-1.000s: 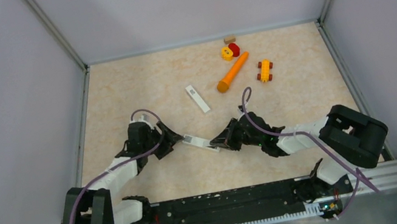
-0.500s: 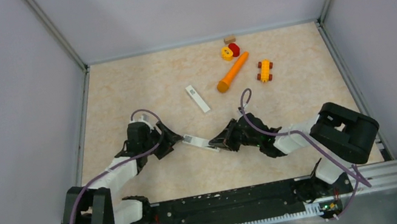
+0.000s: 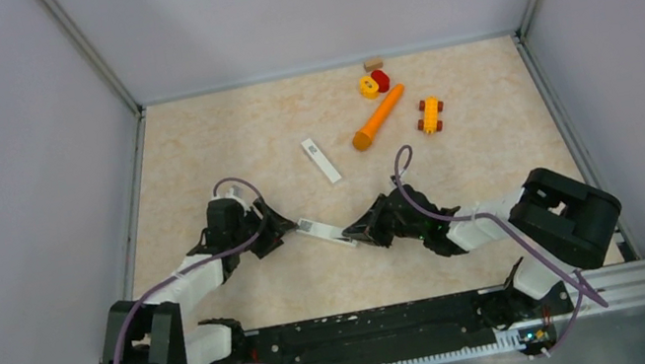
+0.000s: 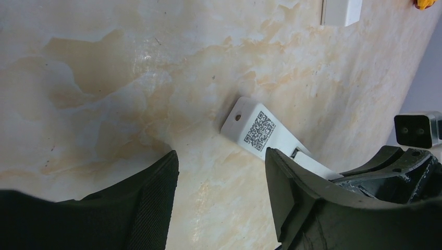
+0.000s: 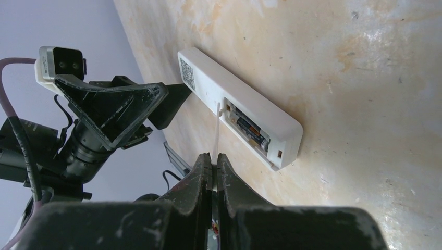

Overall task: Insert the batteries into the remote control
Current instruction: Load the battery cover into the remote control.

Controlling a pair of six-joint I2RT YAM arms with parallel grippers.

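Black and spread wide, the left end effector [image 4: 221, 166] holds nothing. Just in front of it the remote [image 4: 258, 130] lies flat on the counter [image 4: 104, 78], back side up. Its little door is off, and the batteries [image 5: 249, 130] sit inside the open slot. The right end effector [image 5: 215, 159] is pinched tight on a thin white strip [image 5: 217, 127], likely that door. I think the loading is done. Next, the door must go back on straight and snap in.

My remote control [image 3: 325, 232] lies between left gripper [image 3: 291, 225] and right gripper [image 3: 355, 233], batteries [image 5: 250, 131] in it, thin strip [image 5: 216, 127] upright beside them.
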